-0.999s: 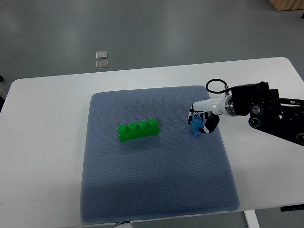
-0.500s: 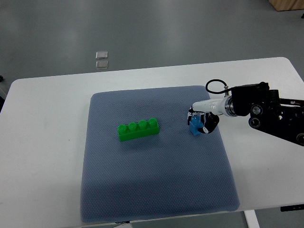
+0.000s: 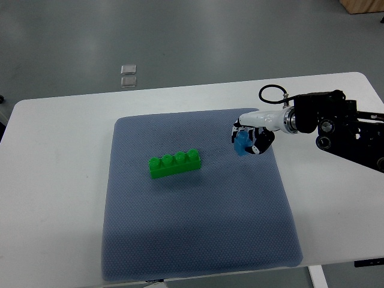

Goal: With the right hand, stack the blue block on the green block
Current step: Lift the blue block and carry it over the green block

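A green block (image 3: 175, 163) with a row of studs lies left of centre on the blue-grey mat (image 3: 192, 240). My right hand (image 3: 248, 139) comes in from the right edge and is shut on a small blue block (image 3: 242, 143), holding it just above the mat's right side. The blue block hangs to the right of the green one, about a block's length away. Fingers curl around the blue block and hide part of it.
The mat covers the middle of a white table (image 3: 54, 198). A black cable loop (image 3: 271, 93) sticks up behind the right wrist. Two small square plates (image 3: 128, 74) lie on the grey floor beyond the table.
The right hand has lifted the blue block off the mat and carried it up and slightly left, toward the green block. The green block has not moved.
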You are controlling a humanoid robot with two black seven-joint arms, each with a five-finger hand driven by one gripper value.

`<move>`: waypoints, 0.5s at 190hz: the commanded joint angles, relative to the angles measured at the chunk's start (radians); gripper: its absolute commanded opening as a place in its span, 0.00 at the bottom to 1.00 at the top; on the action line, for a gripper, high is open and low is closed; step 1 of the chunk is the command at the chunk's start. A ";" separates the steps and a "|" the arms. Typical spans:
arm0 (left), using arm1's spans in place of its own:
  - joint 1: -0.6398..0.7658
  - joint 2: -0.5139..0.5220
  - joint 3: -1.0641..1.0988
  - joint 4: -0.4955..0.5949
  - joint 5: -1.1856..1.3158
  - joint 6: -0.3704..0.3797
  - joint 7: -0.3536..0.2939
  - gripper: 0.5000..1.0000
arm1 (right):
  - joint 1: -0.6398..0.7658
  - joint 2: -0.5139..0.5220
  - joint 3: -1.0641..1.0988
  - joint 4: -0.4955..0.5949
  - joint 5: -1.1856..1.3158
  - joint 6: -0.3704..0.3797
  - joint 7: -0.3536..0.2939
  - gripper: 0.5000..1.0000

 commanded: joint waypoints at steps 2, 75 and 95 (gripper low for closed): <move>-0.001 0.000 0.000 0.000 0.000 0.000 0.000 1.00 | 0.049 0.010 0.002 0.000 0.005 -0.023 0.015 0.10; -0.001 0.000 0.000 0.000 0.000 0.000 0.000 1.00 | 0.103 0.108 0.011 0.002 -0.003 -0.072 0.104 0.09; -0.001 0.000 0.002 0.000 0.000 0.000 0.000 1.00 | 0.078 0.139 0.000 0.002 -0.013 -0.078 0.108 0.10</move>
